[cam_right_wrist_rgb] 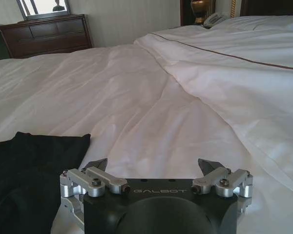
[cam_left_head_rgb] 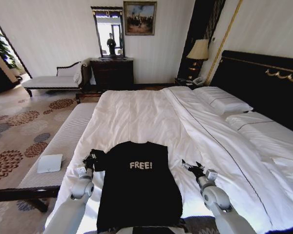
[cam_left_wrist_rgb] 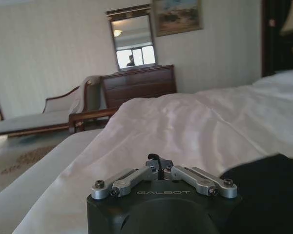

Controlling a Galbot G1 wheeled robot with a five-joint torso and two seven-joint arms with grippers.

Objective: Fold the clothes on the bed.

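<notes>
Black fabric, the clothes [cam_left_head_rgb: 139, 185] lie flat on the white duvet at the long side edge of the bed [cam_left_head_rgb: 151, 117], nearest the robot, with the white "FREE!" lettering facing up and reading upright from the head view. The top's long axis runs from the near side across toward the far side, hem end close to the robot and collar end farther across the bed.

The garment sits between the two arms. The left gripper [cam_left_head_rgb: 91, 159] is at the top's left upper corner, where a sleeve bunches out; from the head view it seems to touch or overlap that dark fabric, though whether any cloth is pinched cannot be told. In the left wrist view its fingers [cam_left_wrist_rgb: 162, 162] are drawn together at the middle, so the left gripper [cam_left_wrist_rgb: 162, 165] reads as clenched, with the black cloth just beside it. The right gripper [cam_left_head_rgb: 191, 168] rests on bare duvet just beside the top's right edge, apart from the cloth. In the right wrist view the right gripper [cam_right_wrist_rgb: 155, 168] stands spread wide with nothing between its fingers [cam_right_wrist_rgb: 208, 165], and the garment's edge [cam_right_wrist_rgb: 34, 161] lies off toward the left arm's side.

The left arm looks nearer to a grasp; the right would need to move inward toward the shoulder before a fold across the long axis.
</notes>
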